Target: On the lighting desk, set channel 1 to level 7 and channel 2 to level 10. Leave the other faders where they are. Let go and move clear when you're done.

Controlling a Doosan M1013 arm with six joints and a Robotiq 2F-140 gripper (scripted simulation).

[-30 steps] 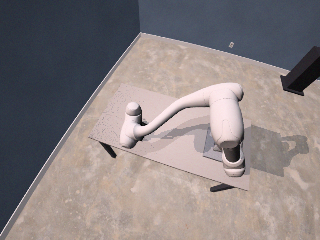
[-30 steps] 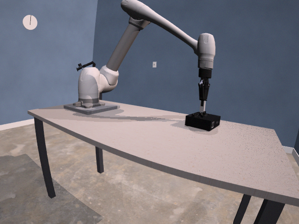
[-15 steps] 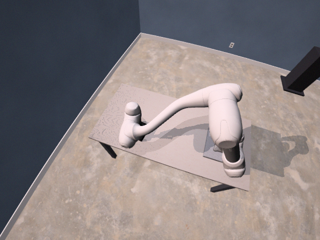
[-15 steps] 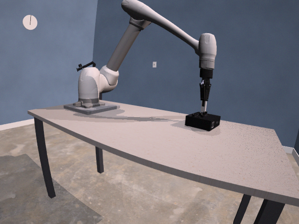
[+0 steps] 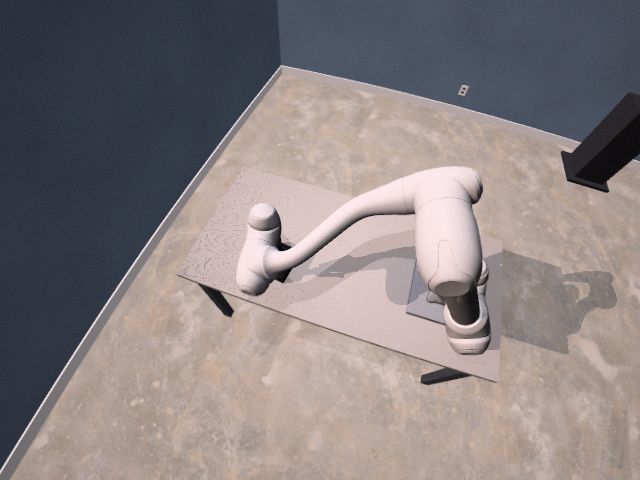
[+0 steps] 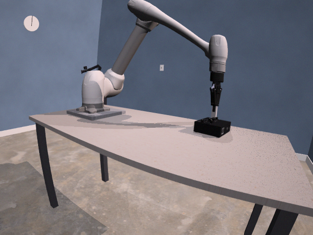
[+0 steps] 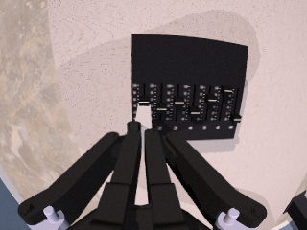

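The lighting desk (image 6: 212, 128) (image 7: 188, 64) is a small black box on the table, with a row of several faders (image 7: 186, 105) whose caps sit at different heights. My gripper (image 6: 214, 114) (image 7: 144, 114) is shut and points straight down. Its tips are at the left end of the fader row, by the first two channels, and nothing shows between the fingers. I cannot tell whether the tips touch a fader cap. In the top view the arm's wrist (image 5: 258, 248) covers the desk and the gripper.
The table (image 6: 151, 152) (image 5: 351, 304) carries the arm's base on a grey plate (image 6: 97, 114) (image 5: 419, 302) at the far end from the desk. A black stand (image 5: 604, 144) is on the floor near the back wall.
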